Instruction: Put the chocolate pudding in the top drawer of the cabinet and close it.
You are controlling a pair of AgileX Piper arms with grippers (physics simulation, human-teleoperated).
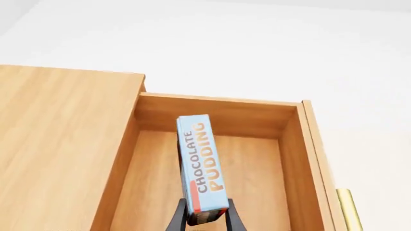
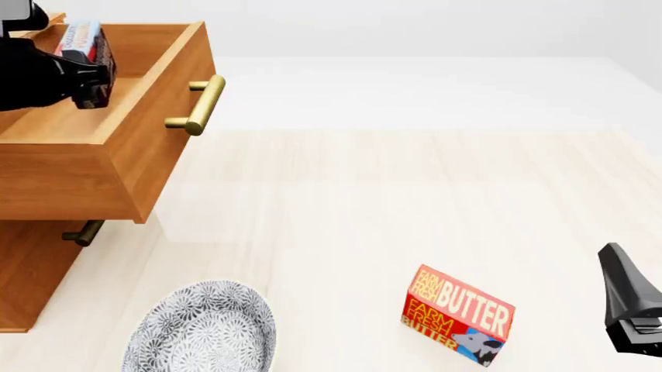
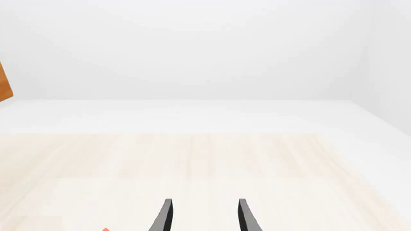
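Left wrist view shows the left hand (image 1: 207,219) pinched shut on the chocolate pudding (image 1: 201,163) by its lower end, the thin box standing up between the two dark fingers with its pale blue printed face showing and the red band down by the grip. It hangs over the open top drawer (image 1: 212,163), apparently clear of the drawer floor and of both side walls.

To finish this step well, I'd say the box should be lowered nearer the drawer floor and released near the middle, so it drops flat rather than tipping against a wall, and the hand should lift straight up and clear before anything pushes the drawer front. Being so thin and light, the box could topple or slide if let go from high up.

From the front view the drawer is deep, smooth light-brown wood with visible grain and a round brass bar handle (image 2: 200,105) on its front; the cabinet (image 2: 31,263) below is the same wood, with a darker-looking handle on its lower drawer (image 2: 81,232). On the pale wooden tabletop (image 2: 414,186) sit a shallow round plate (image 2: 201,329) with a grey speckled pattern and a red-orange butter box (image 2: 455,316), well apart from the cabinet. The right hand (image 3: 204,216) hovers low over the tabletop, fingers parted and holding nothing.
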